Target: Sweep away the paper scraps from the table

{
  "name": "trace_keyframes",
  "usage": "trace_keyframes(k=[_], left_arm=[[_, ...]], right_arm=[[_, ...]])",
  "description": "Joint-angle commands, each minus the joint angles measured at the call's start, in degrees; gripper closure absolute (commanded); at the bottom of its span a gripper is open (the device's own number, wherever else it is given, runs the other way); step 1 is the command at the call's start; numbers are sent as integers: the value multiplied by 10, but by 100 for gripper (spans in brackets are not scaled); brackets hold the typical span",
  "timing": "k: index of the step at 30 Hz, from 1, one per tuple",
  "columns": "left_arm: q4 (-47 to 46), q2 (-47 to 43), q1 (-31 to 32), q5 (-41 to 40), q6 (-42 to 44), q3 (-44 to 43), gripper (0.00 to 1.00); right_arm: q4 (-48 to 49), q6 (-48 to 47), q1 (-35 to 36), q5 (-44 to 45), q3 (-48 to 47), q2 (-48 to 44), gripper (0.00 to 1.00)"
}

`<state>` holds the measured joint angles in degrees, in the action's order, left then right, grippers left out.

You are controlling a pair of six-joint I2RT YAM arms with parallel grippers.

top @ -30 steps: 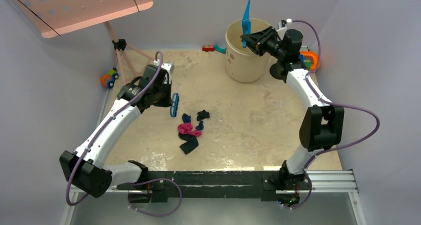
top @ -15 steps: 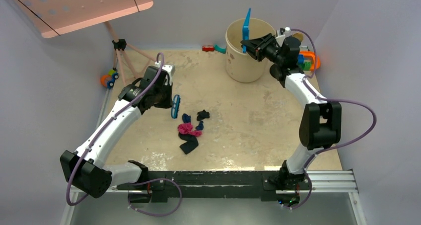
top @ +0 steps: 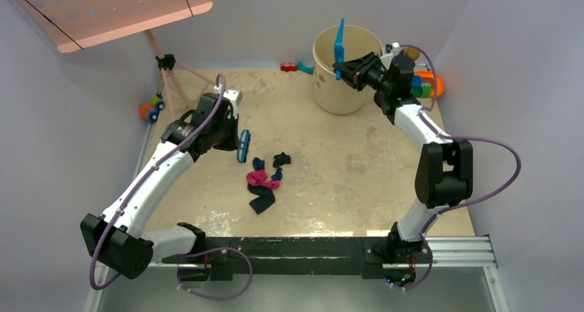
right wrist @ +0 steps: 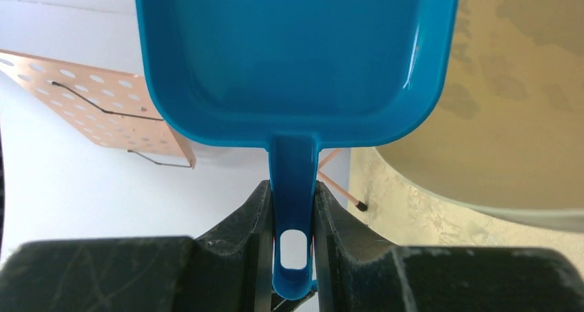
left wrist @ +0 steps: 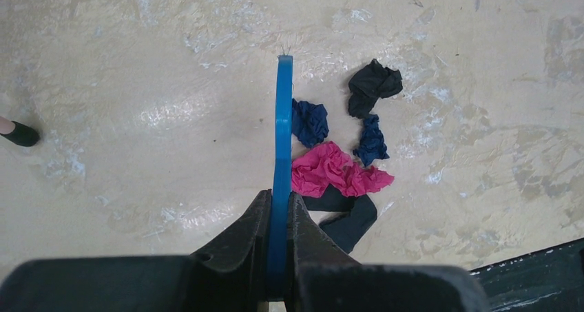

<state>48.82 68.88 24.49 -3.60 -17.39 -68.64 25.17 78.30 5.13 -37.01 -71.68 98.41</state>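
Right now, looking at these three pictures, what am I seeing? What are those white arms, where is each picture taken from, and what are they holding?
These are two robot arms bolted to the near edge of a table, each ending in a two-finger gripper. The wide picture comes from a fixed camera above and behind them. The other two come from small cameras on the wrists, looking along the fingers. The left gripper is shut on a blue brush, seen edge-on, right beside a small heap of paper scraps in pink, dark blue and black. The right gripper clamps the handle of a blue dustpan, held up near a cream bucket at the back. Colourful toys sit near the back corners.
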Motion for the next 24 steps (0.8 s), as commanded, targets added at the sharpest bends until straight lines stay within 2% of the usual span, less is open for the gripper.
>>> trace_keyframes(k=[1,4,7,11,13,16,20,24], left_arm=[[-26,-13,-3,7,20,2,100],[-32,-18,-2,7,29,5,100],[-37,-20,-2,0,37,11,100],[-30,0,-1,-28,55,10,100],[-12,17,-1,-59,62,-1,100],[3,36,-1,-101,70,-11,100],[28,56,0,-145,57,-22,100],[73,81,9,-157,24,-43,100]], right_arm=[[-121,-135,-1,14,-115,-30,100],[-229,-230,7,19,-184,-38,100],[-383,-367,32,49,-259,-43,100],[-575,-561,123,179,-318,-60,100],[-636,-637,186,267,-301,-78,100],[-672,-679,277,380,-220,-124,100],[-704,-677,349,437,-103,-168,100],[-701,-655,370,478,-23,-187,100]])
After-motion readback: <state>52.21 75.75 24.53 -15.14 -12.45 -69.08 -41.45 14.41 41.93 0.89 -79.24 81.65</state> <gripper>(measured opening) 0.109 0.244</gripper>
